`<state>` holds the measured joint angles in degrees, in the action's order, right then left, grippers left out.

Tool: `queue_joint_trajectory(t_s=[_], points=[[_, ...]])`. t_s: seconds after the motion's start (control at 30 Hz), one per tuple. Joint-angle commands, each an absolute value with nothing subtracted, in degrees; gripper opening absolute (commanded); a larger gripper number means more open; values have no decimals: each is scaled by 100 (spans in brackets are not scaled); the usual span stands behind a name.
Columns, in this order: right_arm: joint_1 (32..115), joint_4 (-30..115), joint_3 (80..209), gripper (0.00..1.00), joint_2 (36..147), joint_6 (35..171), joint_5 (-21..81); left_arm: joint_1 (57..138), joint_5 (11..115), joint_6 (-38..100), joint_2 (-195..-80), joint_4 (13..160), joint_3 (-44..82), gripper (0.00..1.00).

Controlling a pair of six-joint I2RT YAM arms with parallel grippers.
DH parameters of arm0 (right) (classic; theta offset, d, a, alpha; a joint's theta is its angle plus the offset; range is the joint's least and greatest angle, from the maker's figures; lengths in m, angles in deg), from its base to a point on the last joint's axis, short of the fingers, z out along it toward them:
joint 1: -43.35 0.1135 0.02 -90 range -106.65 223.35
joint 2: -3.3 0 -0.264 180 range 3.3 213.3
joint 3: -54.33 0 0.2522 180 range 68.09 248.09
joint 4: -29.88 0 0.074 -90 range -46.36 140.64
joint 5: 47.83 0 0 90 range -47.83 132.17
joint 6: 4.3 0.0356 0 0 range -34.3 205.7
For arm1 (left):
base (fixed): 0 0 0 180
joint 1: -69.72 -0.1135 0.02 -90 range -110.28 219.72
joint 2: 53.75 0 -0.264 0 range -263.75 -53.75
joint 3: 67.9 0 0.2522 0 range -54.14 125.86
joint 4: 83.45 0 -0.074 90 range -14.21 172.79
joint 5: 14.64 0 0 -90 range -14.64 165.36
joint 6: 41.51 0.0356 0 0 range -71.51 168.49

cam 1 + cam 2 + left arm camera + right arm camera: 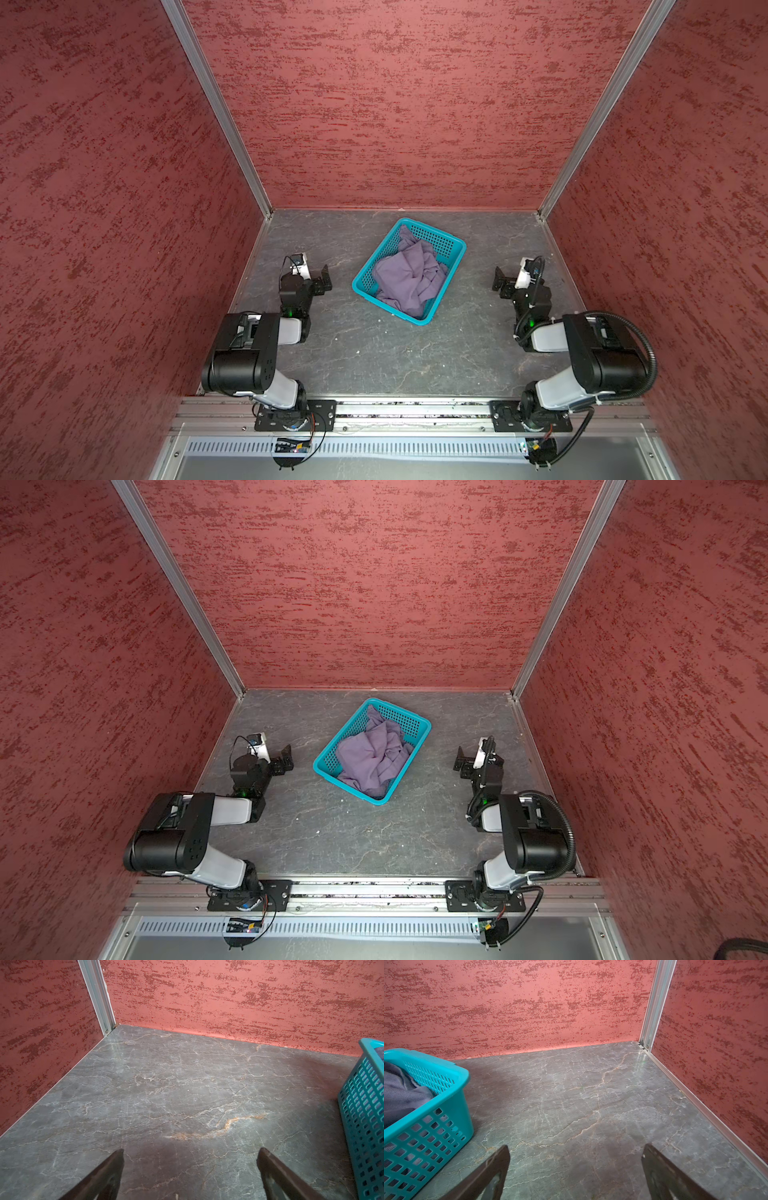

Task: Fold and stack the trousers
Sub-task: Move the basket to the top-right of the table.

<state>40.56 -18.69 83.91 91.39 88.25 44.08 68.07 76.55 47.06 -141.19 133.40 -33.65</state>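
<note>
— What's on my left?

— Your left gripper (323,277) hangs low over the table (395,357), jaws spread wide and nothing between them. In its wrist view you see bare grey, veined surface past the two dark fingers (110,1169). It points toward the far wall, near the teal basket's side but apart from it.

— And the middle?

— The teal basket stands on the table between your two arms, turned at an angle to the table's edges. The trousers (409,274) lie inside it, a crumpled dusty-purple heap, not folded. Most of the cloth bunches toward the near end, and one fold climbs toward the far wall. You can't make out pockets or buttons from here.

— The right?

— Your right gripper (500,279) hangs on the basket's other side, low over bare table. Its jaws are spread wide too, and they hold nothing. Its wrist view catches a basket corner with purple cloth inside.
</note>
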Motion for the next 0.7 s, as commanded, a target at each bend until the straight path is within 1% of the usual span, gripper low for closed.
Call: queue_joint_trajectory(t_s=[0.0,0.67], points=[[4015,-2078,8490,99,9188,8737,4410,6778,7555,4766,-14166,13457,-3279,99],[4018,-2105,8483,99,9174,8736,4489,6828,7657,4807,-14167,13460,-3270,100]])
